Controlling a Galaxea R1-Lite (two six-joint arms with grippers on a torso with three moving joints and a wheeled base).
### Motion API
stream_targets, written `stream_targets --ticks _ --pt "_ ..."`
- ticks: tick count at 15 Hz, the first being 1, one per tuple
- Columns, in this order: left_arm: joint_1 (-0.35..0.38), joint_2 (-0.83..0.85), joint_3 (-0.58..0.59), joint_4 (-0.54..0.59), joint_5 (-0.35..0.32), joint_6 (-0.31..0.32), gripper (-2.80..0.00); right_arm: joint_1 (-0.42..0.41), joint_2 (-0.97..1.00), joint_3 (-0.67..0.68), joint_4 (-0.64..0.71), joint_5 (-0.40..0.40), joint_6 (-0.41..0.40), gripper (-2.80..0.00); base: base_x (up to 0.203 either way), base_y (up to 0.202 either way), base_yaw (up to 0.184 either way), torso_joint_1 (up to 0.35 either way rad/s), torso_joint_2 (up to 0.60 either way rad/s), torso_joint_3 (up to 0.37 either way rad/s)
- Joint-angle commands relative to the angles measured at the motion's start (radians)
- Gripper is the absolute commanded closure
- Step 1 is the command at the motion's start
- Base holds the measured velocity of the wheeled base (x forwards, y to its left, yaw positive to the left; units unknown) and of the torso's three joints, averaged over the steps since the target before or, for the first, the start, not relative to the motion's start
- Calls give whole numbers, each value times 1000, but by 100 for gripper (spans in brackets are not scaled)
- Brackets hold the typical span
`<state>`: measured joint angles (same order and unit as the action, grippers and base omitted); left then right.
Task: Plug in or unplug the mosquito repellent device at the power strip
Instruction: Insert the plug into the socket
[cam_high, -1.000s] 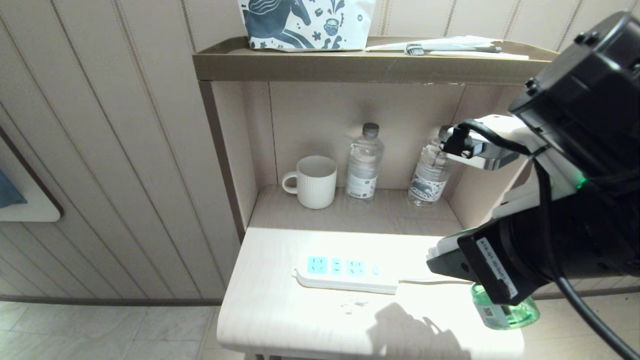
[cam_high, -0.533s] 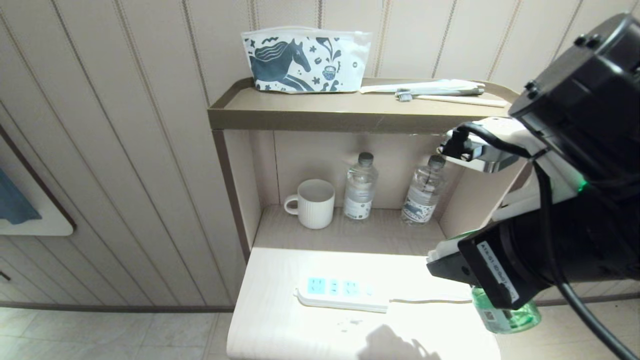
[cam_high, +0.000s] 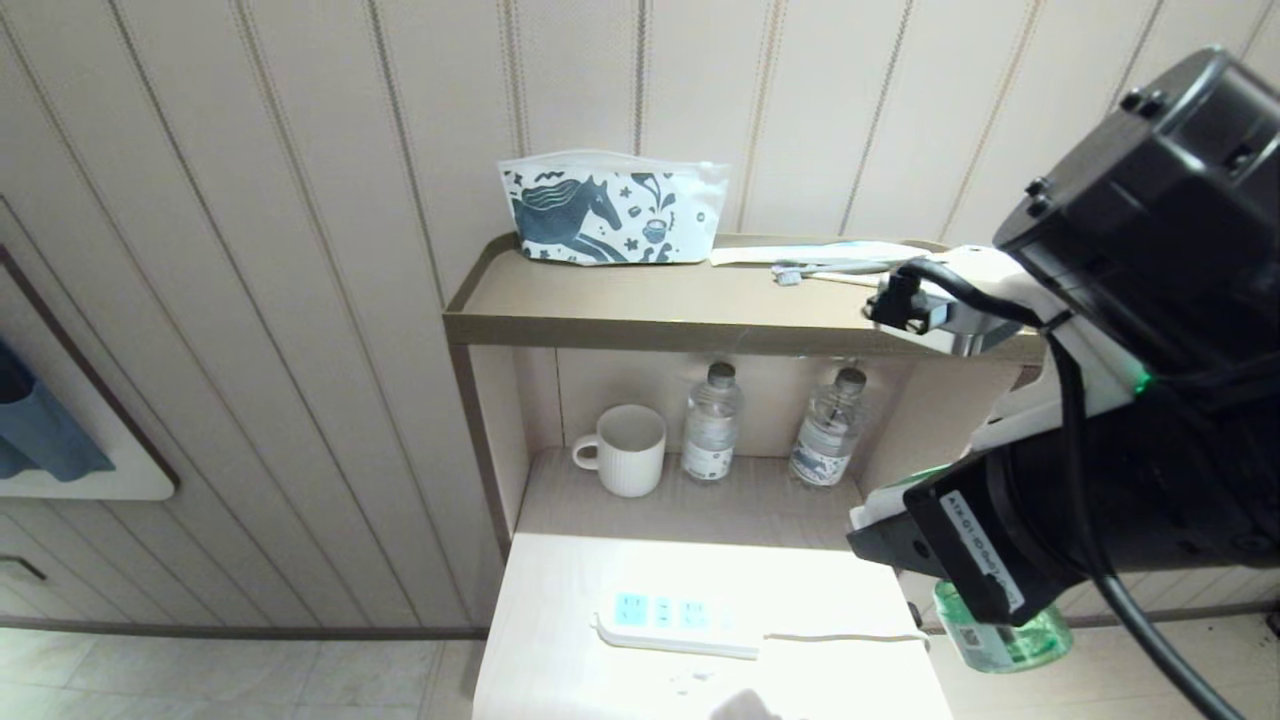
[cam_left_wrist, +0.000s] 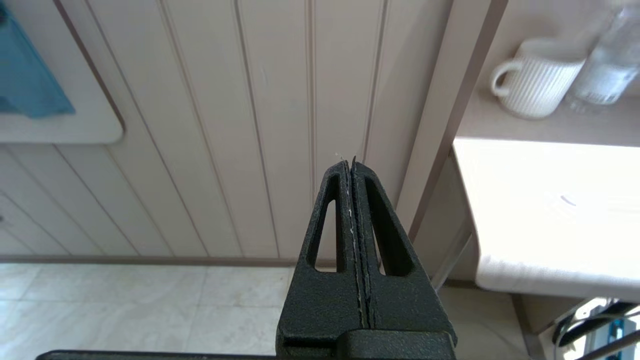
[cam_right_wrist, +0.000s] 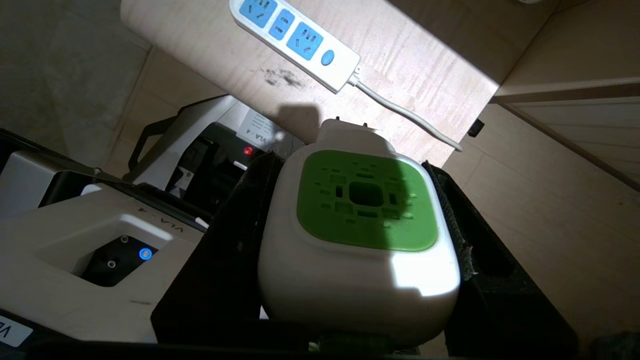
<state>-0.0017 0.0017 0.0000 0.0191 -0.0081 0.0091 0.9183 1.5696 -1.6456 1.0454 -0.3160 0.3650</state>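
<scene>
Most of the mosquito repellent device (cam_high: 1000, 635) behind the right arm (cam_high: 1100, 500)

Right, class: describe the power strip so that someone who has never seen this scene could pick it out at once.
Start at the tan shelf unit against the panelled wall, then drop to the pale tabletop in front of its lower niche. The power strip lies flat there, a white oblong with light-blue socket faces and a thin white cord. Its neighbours, the mug and two bottles, stand upright in the niche.

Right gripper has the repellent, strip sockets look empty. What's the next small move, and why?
Probably carry the mosquito repellent device, clamped in the right gripper, over the power strip and line it up with a socket: it hangs off the table's edge, clear of the empty sockets.
</scene>
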Motion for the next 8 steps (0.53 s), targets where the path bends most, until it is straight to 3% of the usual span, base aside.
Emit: stream_targets --ticks 1,3,8 --pt "0 1 0 1 0 0 0 1 9 12 4 -2 3 0 0 0 0 234 -469 -242" --pt "0 1 0 1 0 0 0 -1 26 15 4 1 5 0 0 0 0 193 -388 -203" --pt "0 0 0 2 0 0 0 -6 113 33 1 12 30 0 0 0 0 17 -31 -16"
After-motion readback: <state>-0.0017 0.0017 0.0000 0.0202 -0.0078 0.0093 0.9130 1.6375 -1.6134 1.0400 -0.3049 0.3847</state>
